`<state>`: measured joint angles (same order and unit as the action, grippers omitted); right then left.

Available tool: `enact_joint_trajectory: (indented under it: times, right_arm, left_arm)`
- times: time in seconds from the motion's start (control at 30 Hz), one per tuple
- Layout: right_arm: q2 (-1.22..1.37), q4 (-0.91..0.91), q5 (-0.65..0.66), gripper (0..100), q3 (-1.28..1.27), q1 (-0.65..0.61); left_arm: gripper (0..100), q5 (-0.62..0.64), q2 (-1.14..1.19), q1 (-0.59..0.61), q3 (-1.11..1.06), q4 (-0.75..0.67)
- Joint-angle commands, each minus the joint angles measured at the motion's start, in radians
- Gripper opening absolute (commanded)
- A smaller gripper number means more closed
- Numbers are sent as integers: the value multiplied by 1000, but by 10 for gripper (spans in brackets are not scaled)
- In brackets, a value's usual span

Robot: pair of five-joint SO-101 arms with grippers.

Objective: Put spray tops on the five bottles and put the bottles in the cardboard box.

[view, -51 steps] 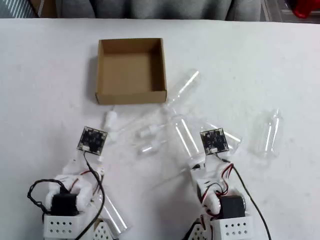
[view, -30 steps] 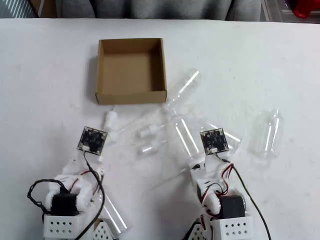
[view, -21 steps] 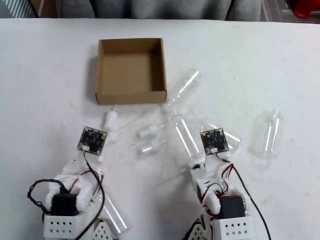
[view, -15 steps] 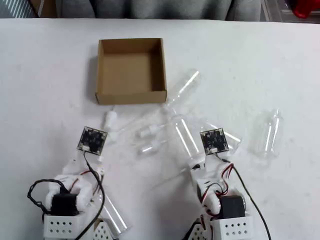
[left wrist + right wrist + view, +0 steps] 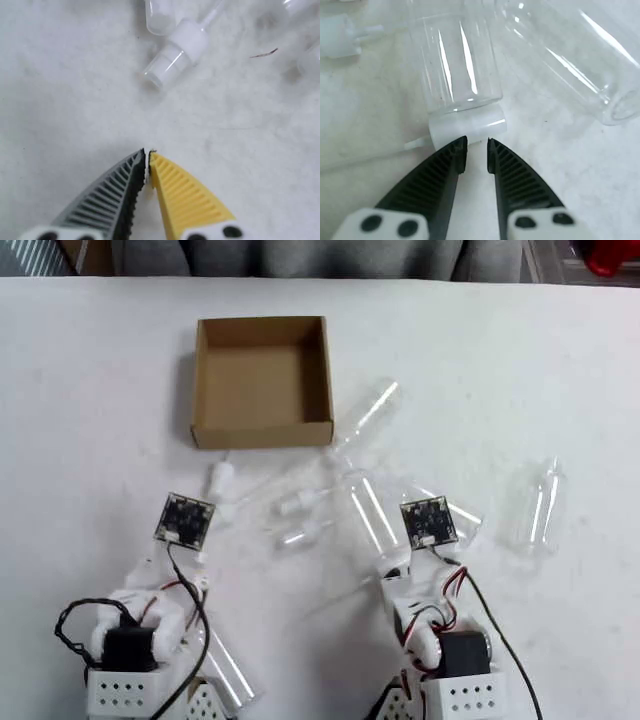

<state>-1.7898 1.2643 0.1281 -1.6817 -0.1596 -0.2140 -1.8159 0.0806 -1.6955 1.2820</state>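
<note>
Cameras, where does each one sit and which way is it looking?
High view: above the table, looking down on box, bottles and both arms.
Left wrist view: on the left arm, facing the table and a spray top; its shut jaws show.
Right wrist view: on the right arm, facing a bottle and a loose spray top; its slightly open jaws show.
Shared: that bottle also lies before the right arm in the high view.
</note>
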Motion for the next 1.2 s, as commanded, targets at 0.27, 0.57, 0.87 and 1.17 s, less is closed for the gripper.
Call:
enact_joint_trajectory:
  times: [0.27, 0.57, 0.87, 1.17]
  right_arm:
    - [-8, 5, 8, 40, -9, -1]
    - [-8, 5, 11, 38, -9, -7]
    - [-8, 5, 11, 38, -9, -2]
    - [-8, 5, 12, 41, -9, 1]
  left_arm:
    - [20, -5, -10, 7, 3, 3]
    - [20, -6, -10, 2, 3, 0]
    - [20, -8, -10, -19, 135, 8]
    - [20, -6, -8, 27, 368, 8]
